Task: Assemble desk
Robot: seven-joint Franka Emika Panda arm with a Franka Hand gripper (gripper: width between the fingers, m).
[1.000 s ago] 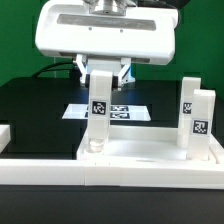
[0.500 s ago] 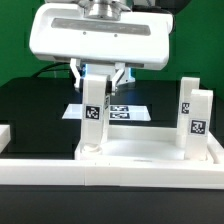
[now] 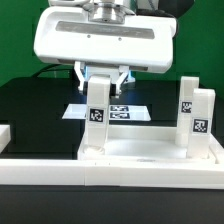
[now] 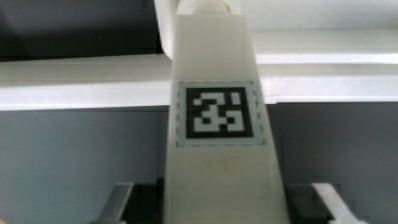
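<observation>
Gripper (image 3: 102, 72) lowered slightly; held leg (image 3: 98, 115) stayed upright.

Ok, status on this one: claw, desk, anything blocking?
Claw shut on leg, upright at desk panel corner. Two legs standing. Nothing blocking.

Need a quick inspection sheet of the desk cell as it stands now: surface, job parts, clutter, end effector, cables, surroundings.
Surface: black table, white border rail along the front.
Job's things: desk panel lying flat; one leg upright at its corner on the exterior view's left; two more legs upright on the right.
Clutter: only the marker board behind.
End effector: closed on the left leg, fingers either side in the wrist view.
Cables: dark cable behind the arm.
Surroundings: green backdrop.
</observation>
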